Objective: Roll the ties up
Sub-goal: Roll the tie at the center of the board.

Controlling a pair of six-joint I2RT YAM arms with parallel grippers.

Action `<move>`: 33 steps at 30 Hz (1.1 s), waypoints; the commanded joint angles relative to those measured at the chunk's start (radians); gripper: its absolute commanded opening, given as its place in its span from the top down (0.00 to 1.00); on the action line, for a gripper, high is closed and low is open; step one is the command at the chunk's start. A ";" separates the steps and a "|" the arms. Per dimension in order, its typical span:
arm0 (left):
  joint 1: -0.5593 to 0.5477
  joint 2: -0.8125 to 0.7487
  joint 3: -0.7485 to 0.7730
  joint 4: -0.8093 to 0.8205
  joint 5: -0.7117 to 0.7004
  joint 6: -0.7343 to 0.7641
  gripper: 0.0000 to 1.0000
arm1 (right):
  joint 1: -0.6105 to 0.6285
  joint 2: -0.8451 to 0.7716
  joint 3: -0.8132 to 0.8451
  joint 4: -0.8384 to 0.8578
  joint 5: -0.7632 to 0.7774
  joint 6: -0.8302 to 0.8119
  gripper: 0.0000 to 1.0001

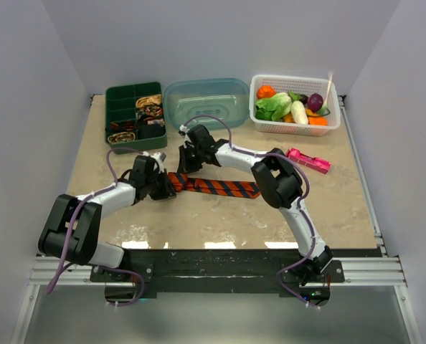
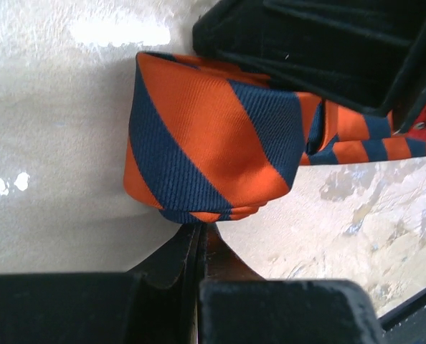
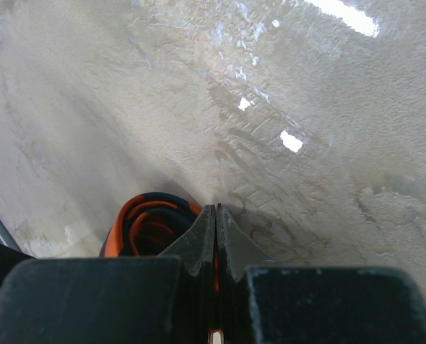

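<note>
The orange tie [image 1: 220, 187] with dark diagonal stripes lies across the middle of the table, its left end rolled into a coil [image 2: 213, 136]. My left gripper [image 1: 168, 188] is at that coil. In the left wrist view its fingers [image 2: 201, 226] are shut, with the tips pinching the coil's near edge. My right gripper [image 1: 186, 165] reaches in from behind the coil. It is shut [image 3: 215, 208] with a sliver of orange fabric between its jaws. The roll's spiral end [image 3: 152, 222] shows just left of its fingers. The right gripper's black body [image 2: 328, 50] presses against the coil's far side.
A green compartment box [image 1: 116, 97] at the back left holds small coiled ties [image 1: 148, 102]. Beside it stand a clear teal tub [image 1: 206, 102] and a white basket [image 1: 296, 127] of toy vegetables. A pink flat gadget [image 1: 308, 160] lies right of the right arm.
</note>
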 commanded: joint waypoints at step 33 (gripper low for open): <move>-0.035 -0.233 -0.062 -0.037 -0.083 -0.025 0.64 | -0.062 -0.032 0.142 -0.098 0.054 -0.071 1.00</move>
